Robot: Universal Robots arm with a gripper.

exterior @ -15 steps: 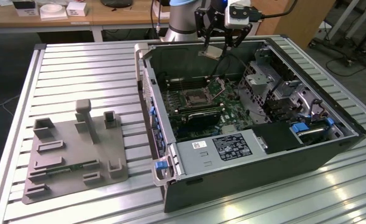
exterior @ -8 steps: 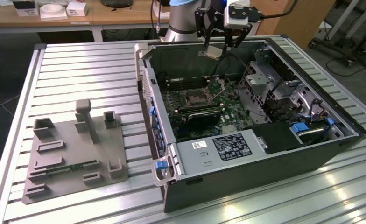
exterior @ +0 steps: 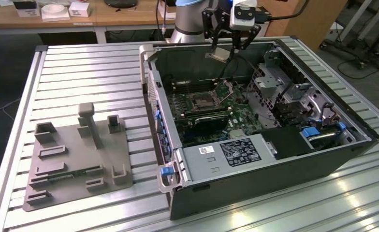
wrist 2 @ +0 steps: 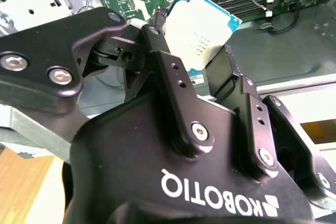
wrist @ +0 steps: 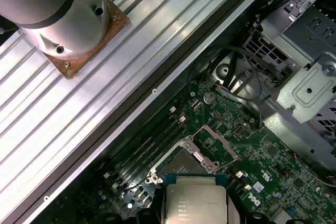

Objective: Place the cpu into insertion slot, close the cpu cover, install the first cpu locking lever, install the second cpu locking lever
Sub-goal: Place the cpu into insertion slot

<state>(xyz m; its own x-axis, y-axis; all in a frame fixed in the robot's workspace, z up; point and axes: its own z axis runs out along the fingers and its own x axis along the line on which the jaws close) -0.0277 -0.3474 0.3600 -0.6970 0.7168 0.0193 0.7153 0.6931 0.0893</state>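
Chip (wrist 2: pixel 205 24) is pinched by its edges in gripper (wrist 2: pixel 193 38) jaws, underside free, above the socket (wrist: pixel 181 163) at board (wrist: pixel 273 177) centre, cover (wrist: pixel 220 142) swung aside

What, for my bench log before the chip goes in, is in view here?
cpu: 1, silvery top with a green edge, held in the fingers above the open case.
insertion slot: 1, dark centre with a silvery rim, uncovered, on the motherboard.
cpu cover: 1, silvery, swung up beside the slot.
motherboard: 1, green, inside the case.
computer case: 1, black, lying open on the table.
fixture plate: 1, grey, on the table, at the exterior view's left of the case.
table: 1, silvery, slatted.
desk: 1, wooden, behind the table.
arm: 1, grey, behind the case.
gripper: 1, black, shut on the cpu.
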